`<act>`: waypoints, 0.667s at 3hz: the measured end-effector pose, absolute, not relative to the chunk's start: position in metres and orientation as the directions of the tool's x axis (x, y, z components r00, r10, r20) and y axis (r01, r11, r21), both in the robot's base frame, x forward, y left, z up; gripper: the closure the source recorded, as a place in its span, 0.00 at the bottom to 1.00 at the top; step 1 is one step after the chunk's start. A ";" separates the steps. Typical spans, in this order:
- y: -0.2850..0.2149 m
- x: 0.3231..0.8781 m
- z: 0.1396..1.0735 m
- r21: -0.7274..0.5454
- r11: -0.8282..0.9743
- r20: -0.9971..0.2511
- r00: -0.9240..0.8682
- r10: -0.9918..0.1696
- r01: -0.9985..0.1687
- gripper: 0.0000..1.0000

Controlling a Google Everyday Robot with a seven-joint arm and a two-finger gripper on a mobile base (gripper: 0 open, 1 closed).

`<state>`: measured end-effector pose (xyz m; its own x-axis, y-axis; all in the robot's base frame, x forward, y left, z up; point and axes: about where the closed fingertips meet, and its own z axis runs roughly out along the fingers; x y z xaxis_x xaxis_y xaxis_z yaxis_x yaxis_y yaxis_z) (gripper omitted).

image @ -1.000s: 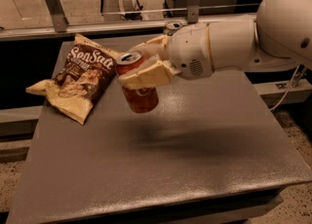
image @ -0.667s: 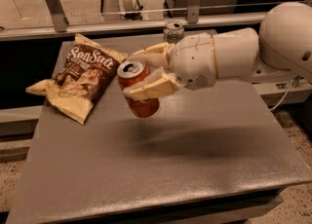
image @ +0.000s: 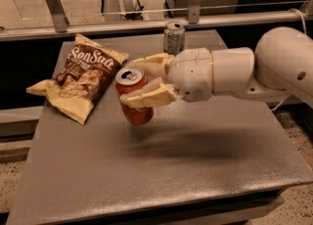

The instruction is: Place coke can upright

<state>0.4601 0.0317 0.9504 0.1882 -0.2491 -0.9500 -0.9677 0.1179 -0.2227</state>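
Claw (image: pixel 130 83) clamped on can (image: pixel 138 115) by its sides, top up, seemingly just off worktop (image: pixel 195 170), left-centre; grip suited lowering it upright.

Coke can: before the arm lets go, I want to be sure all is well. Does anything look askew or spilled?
The coke can, clamped in the gripper over the table, leans slightly, top toward the chip bag. No spill shows. The silver can stands upright at the far edge.

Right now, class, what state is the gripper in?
Gripper: shut on the can, held over the table.
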 end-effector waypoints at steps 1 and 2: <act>0.033 0.457 0.932 -0.194 0.144 -0.973 0.172 -0.153 -0.970 1.00; 0.031 0.456 0.921 -0.201 0.146 -0.976 0.185 -0.118 -0.969 0.82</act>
<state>0.4562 0.0309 0.9213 0.1847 -0.1179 -0.9757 -0.9687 0.1455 -0.2009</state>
